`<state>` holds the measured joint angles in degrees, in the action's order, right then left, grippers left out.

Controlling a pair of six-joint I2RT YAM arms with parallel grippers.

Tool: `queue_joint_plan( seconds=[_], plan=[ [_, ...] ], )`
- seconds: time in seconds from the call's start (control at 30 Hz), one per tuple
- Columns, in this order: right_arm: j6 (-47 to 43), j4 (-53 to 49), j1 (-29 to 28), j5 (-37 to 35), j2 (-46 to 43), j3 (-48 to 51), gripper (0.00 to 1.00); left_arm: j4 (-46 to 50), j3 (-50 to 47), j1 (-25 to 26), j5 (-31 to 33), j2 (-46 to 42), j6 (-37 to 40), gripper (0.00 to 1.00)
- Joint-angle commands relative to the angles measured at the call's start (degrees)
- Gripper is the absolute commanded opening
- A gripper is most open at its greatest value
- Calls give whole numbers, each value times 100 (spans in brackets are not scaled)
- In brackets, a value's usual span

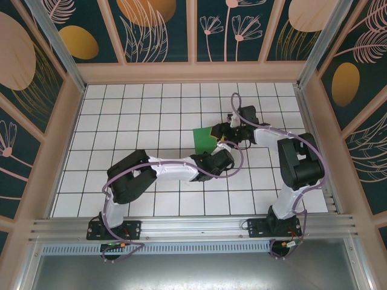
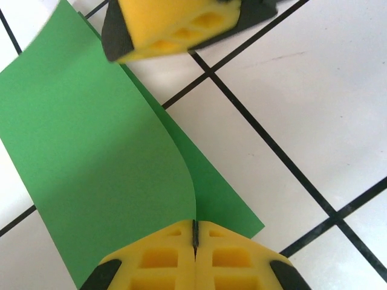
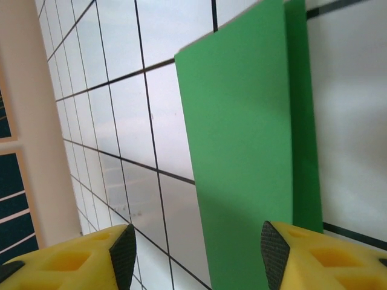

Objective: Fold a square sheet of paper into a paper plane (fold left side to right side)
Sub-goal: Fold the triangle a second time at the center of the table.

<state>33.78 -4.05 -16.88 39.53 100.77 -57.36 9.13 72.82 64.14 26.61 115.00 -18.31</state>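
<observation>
The square sheet of paper (image 1: 204, 139) is bright green and lies doubled over on the white tiled floor (image 1: 151, 109), mid-table. Its upper layer (image 2: 103, 151) curves up off the lower layer (image 2: 230, 199). My left gripper (image 2: 195, 225) is shut on the raised edge of that upper layer, and from above it (image 1: 219, 147) sits at the sheet's near right corner. My right gripper (image 3: 199, 257) is open just over the sheet (image 3: 248, 151), one pad (image 3: 275, 254) above the green. From above it (image 1: 221, 130) is at the sheet's right edge. A paper plane is out of view.
Black grid lines (image 2: 266, 139) cross the floor. Wooden walls (image 1: 66, 133) with patterned panels enclose the floor on the left, back and right. A metal rail (image 1: 193, 226) with both arm bases runs along the near edge. A yellow finger of the right gripper (image 2: 175, 24) hangs close above the sheet.
</observation>
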Motion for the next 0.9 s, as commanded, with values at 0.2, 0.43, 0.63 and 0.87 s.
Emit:
queue_joint_plan(
  seconds=[0.2,0.43,0.63,0.87],
  plan=[
    [-272,283,680,-600,-1766,733,69,-478,-294,-546,-1721,-778,-774,0],
    [-144,587,688,-511,-2415,1895,48,-1169,-670,-979,-2889,-983,-1289,0],
    [93,1034,294,-581,-2381,2550,17,-1432,-822,-1139,-3299,-942,-1566,0],
    [135,1099,-104,-889,-1826,2449,0,-1819,-1190,-1326,-3590,-1077,-1891,0]
  ],
)
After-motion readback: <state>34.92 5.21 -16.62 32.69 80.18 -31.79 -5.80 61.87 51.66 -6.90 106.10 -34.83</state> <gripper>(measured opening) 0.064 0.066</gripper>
